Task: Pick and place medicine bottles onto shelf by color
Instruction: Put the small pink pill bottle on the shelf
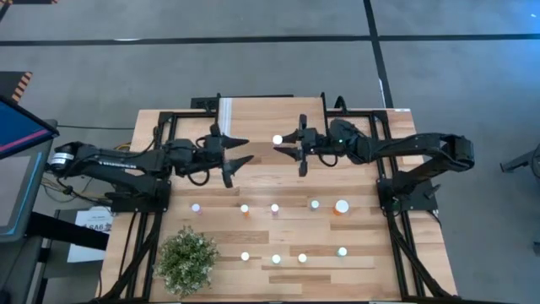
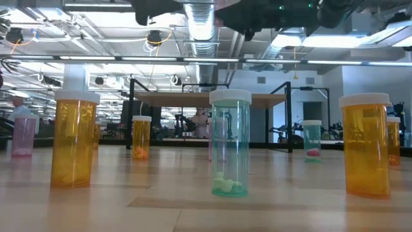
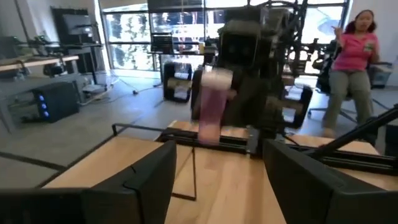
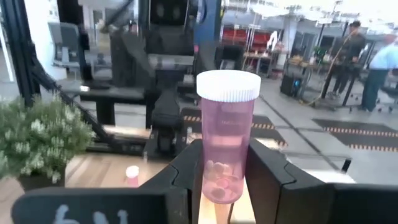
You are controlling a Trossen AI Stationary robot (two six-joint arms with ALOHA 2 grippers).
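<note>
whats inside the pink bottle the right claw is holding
Through the clear pink white-capped medicine bottle, gripped by the right claw, a few small pale pills lie at the bottom; the rest looks empty. The claw's dark fingers cover its lower sides.

You can see a green potted plant (image 1: 187,260) sitting near one corner of the big wooden table (image 1: 363,279). A person in a pink top (image 3: 354,59) sits in the room behind. More people (image 4: 376,68) stand far back on the gray floor (image 1: 253,67). Big silver pipes (image 2: 201,22) run across the ceiling.
</note>
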